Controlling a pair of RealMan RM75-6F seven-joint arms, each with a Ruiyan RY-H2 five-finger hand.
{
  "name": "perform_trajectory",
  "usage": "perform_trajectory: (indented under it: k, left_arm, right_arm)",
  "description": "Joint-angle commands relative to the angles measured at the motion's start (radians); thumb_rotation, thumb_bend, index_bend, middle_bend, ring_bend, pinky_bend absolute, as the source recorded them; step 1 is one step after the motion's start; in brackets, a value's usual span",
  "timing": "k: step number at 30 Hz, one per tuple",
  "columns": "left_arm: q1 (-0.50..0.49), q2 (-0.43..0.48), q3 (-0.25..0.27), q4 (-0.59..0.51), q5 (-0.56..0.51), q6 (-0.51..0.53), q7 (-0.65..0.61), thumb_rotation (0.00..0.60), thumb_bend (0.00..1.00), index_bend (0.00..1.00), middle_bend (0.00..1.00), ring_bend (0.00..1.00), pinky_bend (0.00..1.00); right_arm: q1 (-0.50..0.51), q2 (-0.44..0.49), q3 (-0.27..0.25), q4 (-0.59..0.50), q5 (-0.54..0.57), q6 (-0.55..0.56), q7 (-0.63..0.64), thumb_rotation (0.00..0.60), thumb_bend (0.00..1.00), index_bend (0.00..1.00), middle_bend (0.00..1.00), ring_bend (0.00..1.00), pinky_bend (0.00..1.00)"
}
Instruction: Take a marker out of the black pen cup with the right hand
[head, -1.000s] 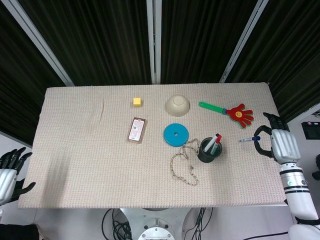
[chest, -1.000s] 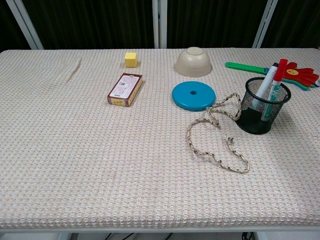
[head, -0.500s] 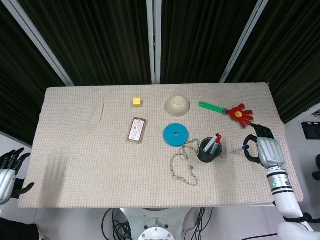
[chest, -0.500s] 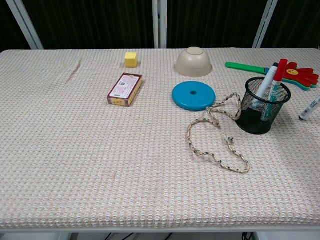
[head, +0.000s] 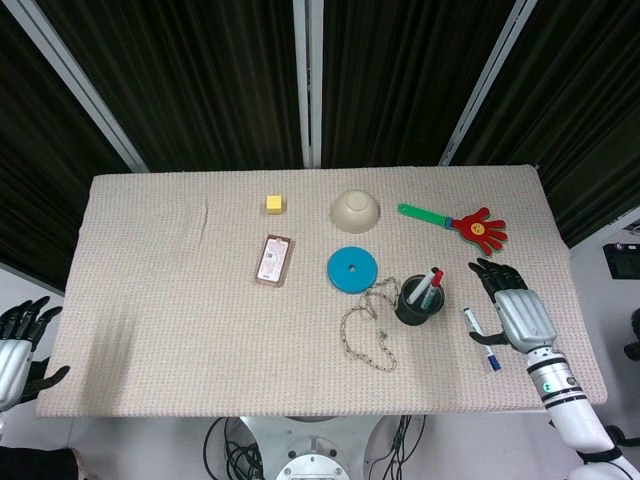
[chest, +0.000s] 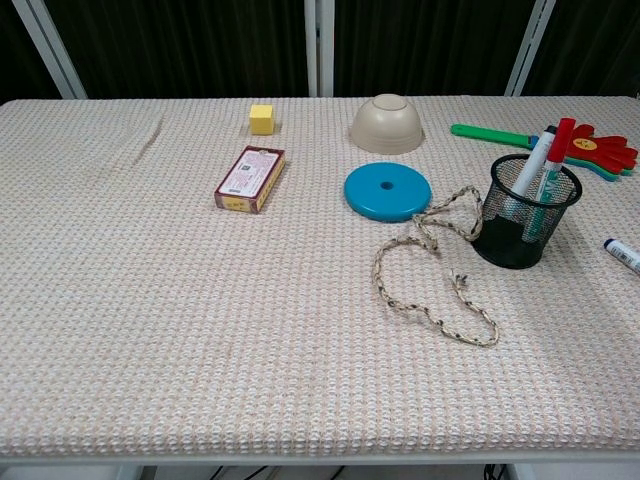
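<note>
The black mesh pen cup (head: 417, 303) (chest: 524, 212) stands right of centre with two markers (head: 428, 288) (chest: 543, 160) upright in it, one red-capped. A white marker with blue cap (head: 480, 339) (chest: 622, 255) lies flat on the mat to the cup's right. My right hand (head: 510, 305) hovers just right of that marker with fingers spread, holding nothing. My left hand (head: 18, 338) hangs off the table's left front corner, fingers apart and empty. The chest view shows neither hand.
A coiled rope (head: 367, 326) lies against the cup's left side. A blue disc (head: 351, 268), an upturned beige bowl (head: 356, 210), a red-and-green hand clapper (head: 459, 223), a small flat box (head: 273, 260) and a yellow cube (head: 274, 204) sit further back.
The right hand came inward and down over the table with the blue-capped marker, then let it go; the marker now lies on the mat and the hand's fingers have spread.
</note>
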Motion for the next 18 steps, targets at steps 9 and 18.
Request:
perform_trajectory:
  k: [9,18]
  left_arm:
    - [0.001,0.008,-0.004,-0.022,0.004,0.013,0.013,0.600,0.16,0.15,0.03,0.00,0.10]
    - [0.002,0.023,-0.007,-0.048,0.036,0.050,0.042,0.600,0.16,0.15,0.03,0.00,0.09]
  right_arm:
    - [-0.197,0.049,-0.067,0.121,-0.153,0.283,0.074,0.600,0.07,0.00,0.00,0.00,0.00]
    - [-0.334,-0.065,-0.072,0.320,-0.076,0.398,0.047,0.600,0.08,0.00,0.00,0.00,0.00]
